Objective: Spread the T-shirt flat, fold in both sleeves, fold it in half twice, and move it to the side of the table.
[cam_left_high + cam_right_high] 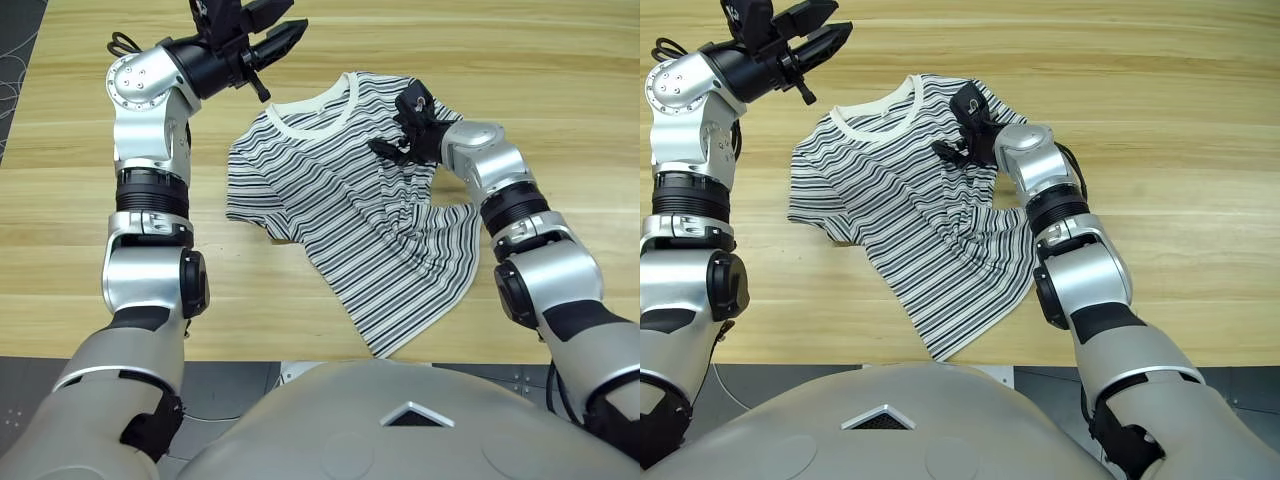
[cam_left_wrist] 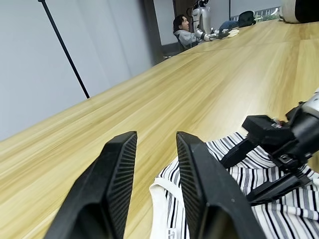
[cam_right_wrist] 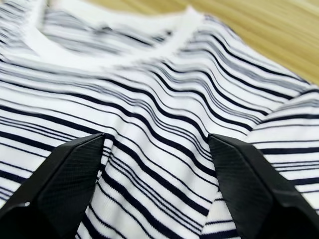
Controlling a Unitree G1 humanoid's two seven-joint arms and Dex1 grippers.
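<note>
Where the right gripper (image 3: pixel 155 138) hangs, the T-shirt (image 1: pixel 330 200) lies hidden.

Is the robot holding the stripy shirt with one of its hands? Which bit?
Nothing is held. The left gripper is open in the air, and the right gripper is open over the T-shirt near its collar, not pinching cloth.

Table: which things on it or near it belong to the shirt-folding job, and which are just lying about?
Belong to the job:
T-shirt, striped, rumpled
table, wooden, under it
left jaws, open, raised beyond the collar
right jaws, open, low over one shoulder

Just lying about:
thin black pole beside the table
dark things at the table's far end, too small to name
</note>
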